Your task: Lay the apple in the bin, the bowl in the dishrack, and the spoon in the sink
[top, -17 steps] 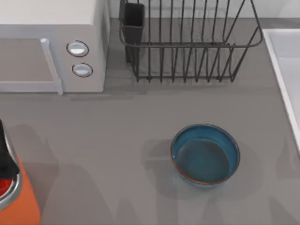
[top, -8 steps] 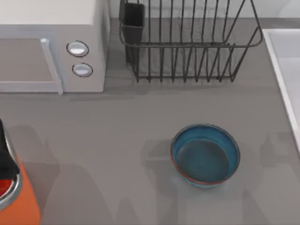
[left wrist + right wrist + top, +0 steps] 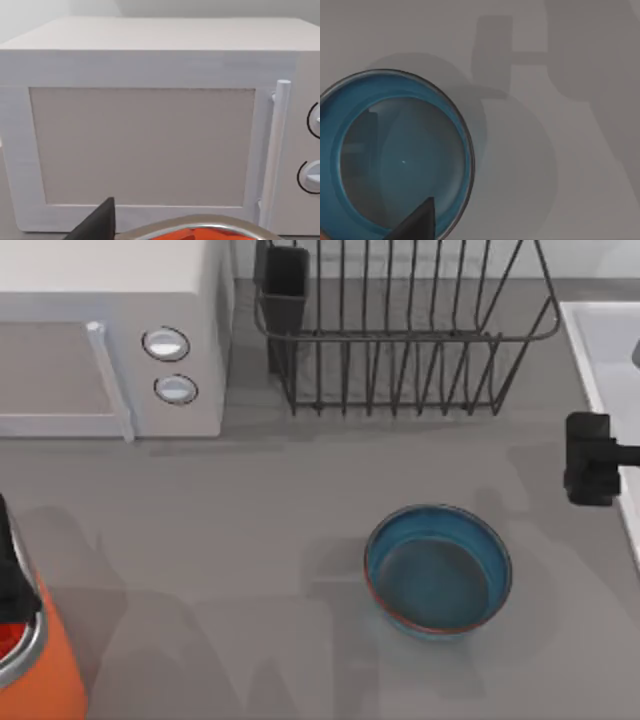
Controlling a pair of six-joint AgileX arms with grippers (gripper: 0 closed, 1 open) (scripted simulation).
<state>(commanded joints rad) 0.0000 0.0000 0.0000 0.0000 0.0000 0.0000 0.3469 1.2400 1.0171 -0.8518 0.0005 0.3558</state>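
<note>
The blue bowl (image 3: 438, 572) stood upright and empty on the grey desk (image 3: 250, 540), toward the front edge and right of the middle; in the right wrist view its inside (image 3: 395, 160) was bare. Behind it, at the back edge, stood the black wire dishrack (image 3: 400, 335) with its cutlery cup (image 3: 285, 285) at the left rear corner. The pale sink (image 3: 610, 370) lay along the right edge of the desk. The right gripper (image 3: 590, 458) hung at that right edge, just beside the sink's rim and well apart from the bowl; whether its fingers were spread or pressed together could not be told. At the front left corner sat the orange bin (image 3: 35, 670) with its silver rim (image 3: 200, 225), something red showing inside it. The left gripper (image 3: 12, 575) hovered over the bin, its state also impossible to tell. The white microwave (image 3: 110, 330) filled the back left corner.
</note>
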